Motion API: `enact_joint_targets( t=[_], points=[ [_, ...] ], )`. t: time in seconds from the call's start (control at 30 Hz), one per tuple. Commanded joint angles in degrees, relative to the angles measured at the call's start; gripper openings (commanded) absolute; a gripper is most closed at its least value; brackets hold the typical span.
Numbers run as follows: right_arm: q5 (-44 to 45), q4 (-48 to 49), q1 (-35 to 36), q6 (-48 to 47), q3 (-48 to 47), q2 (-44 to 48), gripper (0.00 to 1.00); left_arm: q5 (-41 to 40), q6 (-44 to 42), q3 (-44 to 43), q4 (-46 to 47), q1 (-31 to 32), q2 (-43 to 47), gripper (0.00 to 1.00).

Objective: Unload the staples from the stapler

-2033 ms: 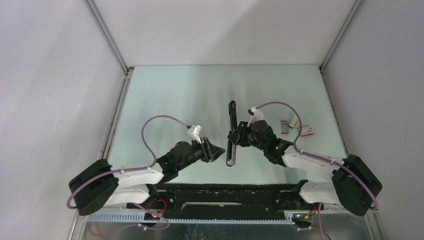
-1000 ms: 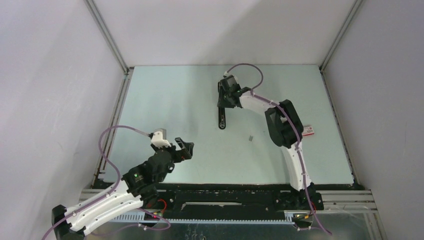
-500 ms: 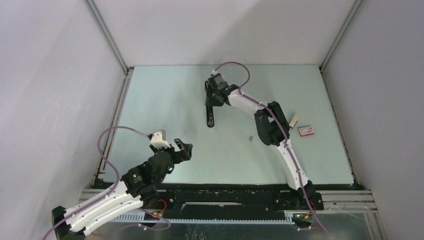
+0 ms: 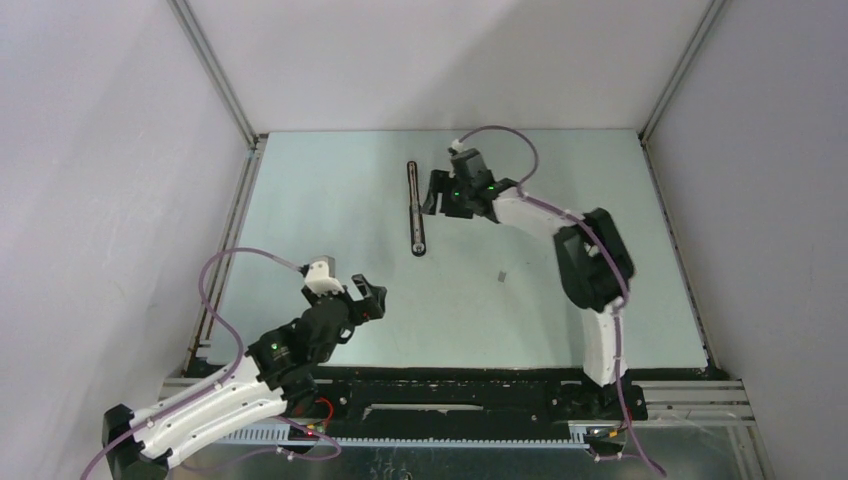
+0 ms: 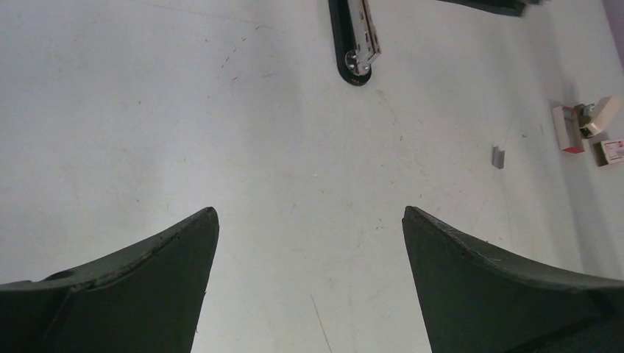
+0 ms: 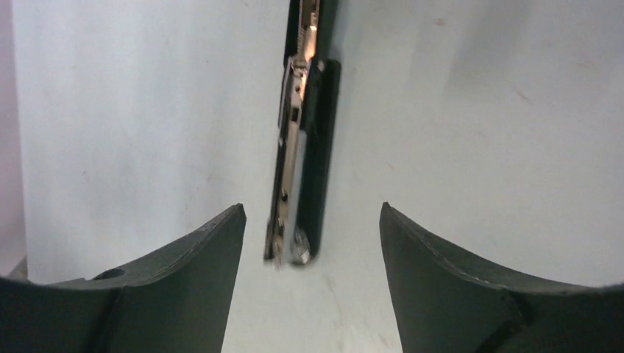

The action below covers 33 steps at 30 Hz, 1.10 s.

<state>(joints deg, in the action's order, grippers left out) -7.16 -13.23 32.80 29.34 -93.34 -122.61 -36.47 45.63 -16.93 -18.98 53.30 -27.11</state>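
White-walled bay, pale green counter [image 4: 330,200]. The stapler [image 4: 415,208] lies flat mid-counter toward the far side, lengthwise front to back, silvery rail visible along it in the right wrist view. Right hand [image 4: 436,194] sits just beside its far half, fingers spread wide and gripping nothing; the wrist camera frames the bar between them. Left hand [image 4: 369,292] is well back near the front edge, also wide open and empty. The staples [image 4: 502,276], a short silvery strip, sit loose on the counter, well apart from the stapler on its right.
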Motion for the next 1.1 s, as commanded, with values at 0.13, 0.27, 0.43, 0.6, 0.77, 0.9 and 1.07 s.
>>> enact_joint_targets(
  t=[0.13, 0.27, 0.43, 0.6, 0.77, 0.9, 1.07],
  points=[
    [1.39, 0.05, -12.25, -5.20, 21.88, 27.76, 0.81, 2.95, -2.21, -6.71, 4.74, -3.02, -3.31, 1.00],
    [1.18, -8.37, -20.75, -8.67, 26.28, 33.27, 0.81, 9.97, -4.72, -9.52, 6.15, -7.50, -7.25, 1.00],
    [6.91, -13.27, -29.85, -8.14, 31.32, 38.42, 0.80, 14.11, -7.68, -14.26, 5.02, -9.90, -13.29, 1.00],
    [11.13, -14.69, -37.93, -3.98, 33.95, 38.63, 0.76, 16.84, -11.46, -17.95, 2.73, -9.95, -17.46, 1.00],
    [13.25, -14.07, -38.86, -3.10, 34.31, 37.56, 0.74, 16.58, -13.10, -17.96, 1.84, -10.02, -17.46, 1.00],
    [13.42, -12.59, -39.48, -3.20, 34.21, 34.48, 0.72, 16.77, -12.04, -16.50, 2.38, -10.05, -16.95, 1.00],
    [13.26, -10.33, -40.84, -3.23, 33.29, 30.27, 0.61, 18.12, -9.40, -14.13, 3.69, -9.97, -16.32, 1.00]
  ],
)
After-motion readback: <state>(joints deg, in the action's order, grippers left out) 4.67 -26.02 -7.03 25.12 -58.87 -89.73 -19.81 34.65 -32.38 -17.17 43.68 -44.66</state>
